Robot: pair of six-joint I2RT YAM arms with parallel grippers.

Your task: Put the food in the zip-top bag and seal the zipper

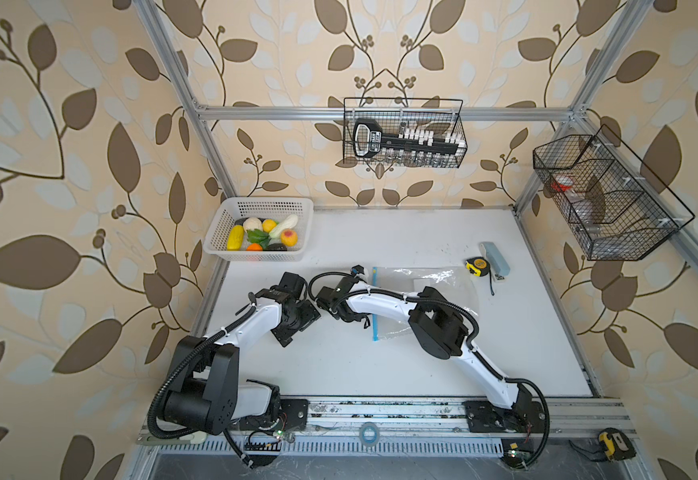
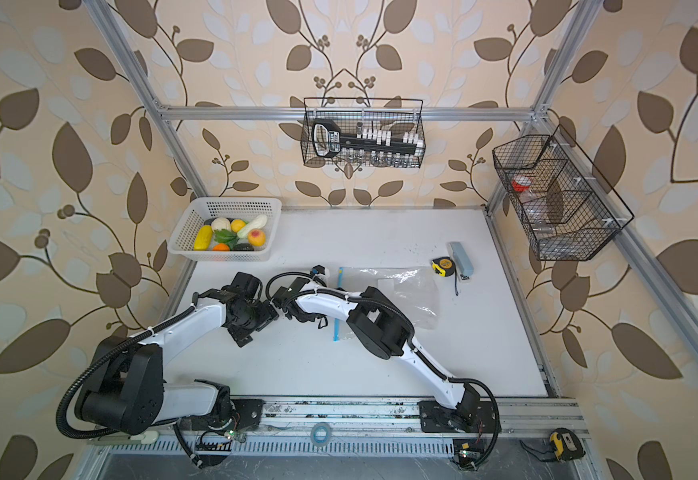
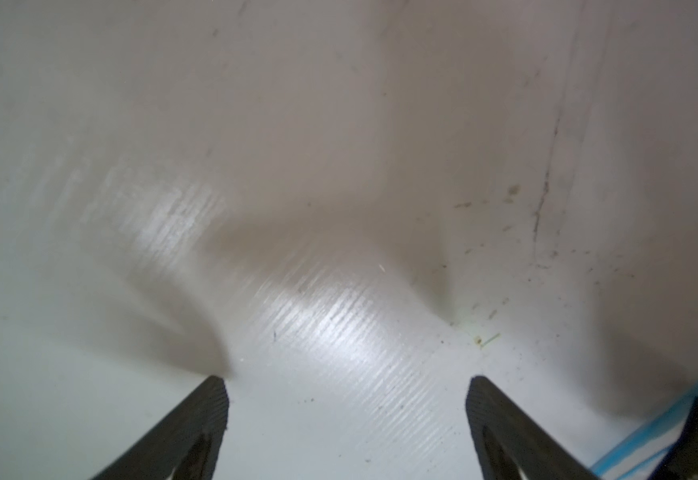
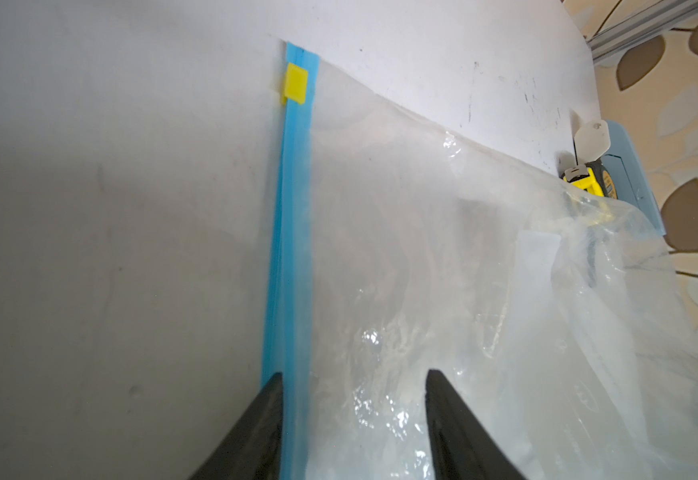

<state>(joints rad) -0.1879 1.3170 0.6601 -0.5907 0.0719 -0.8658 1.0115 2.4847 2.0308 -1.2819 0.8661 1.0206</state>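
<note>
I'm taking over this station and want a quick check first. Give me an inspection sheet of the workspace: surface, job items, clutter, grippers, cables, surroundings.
Surface: white table, scuffed, with dark marks.
Job's things: toy food all in the white basket; clear bag lying flat, no food in it; blue zipper with a yellow slider at one end.
Clutter: tape measure and pale blue box beside the bag.
Grippers: left gripper open over bare table; right gripper open, straddling the bag's zipper edge.
Cables: black hoses run along both arms.
Surroundings: leaf wallpaper, metal frame, wire basket on the back wall.
</note>
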